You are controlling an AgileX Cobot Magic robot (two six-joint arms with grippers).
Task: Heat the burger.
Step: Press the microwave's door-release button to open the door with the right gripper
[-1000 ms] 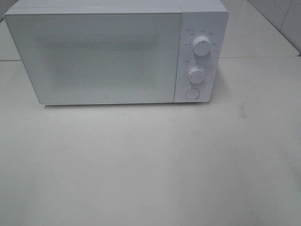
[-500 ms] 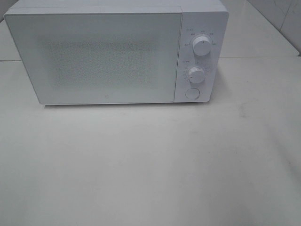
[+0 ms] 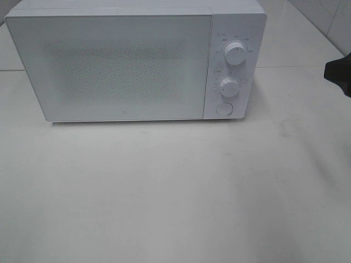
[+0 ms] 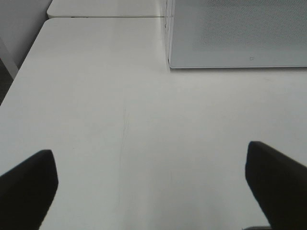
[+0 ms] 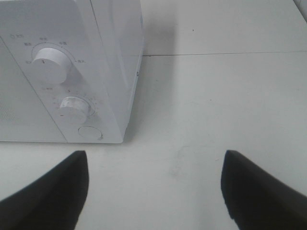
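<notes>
Microwave oven [image 3: 134, 63], white, at the back of a pale table [image 3: 175, 192], seen from a high camera; its door [image 3: 109, 66] is shut; right of the door sit an upper knob [image 3: 235, 53] and a lower knob [image 3: 228, 86] above a round button [image 3: 224, 108]. New since half a second ago: a dark piece of the right arm [image 3: 339, 74] now pokes in at the right edge of the high view, about level with the knobs, where only table showed before; nothing else has shifted. This suggests the right arm is starting toward the door or the controls; which of the two cannot be told. Seen from the wrists, the right jaws stand wide apart with nothing between them, facing the control side of the oven; the left jaws are also spread wide and empty, over the table near the door's lower corner. No burger shows in any view; it is not on the visible table, and the door's speckled window is too cloudy to tell whether it sits inside, so its look cannot be described.
</notes>
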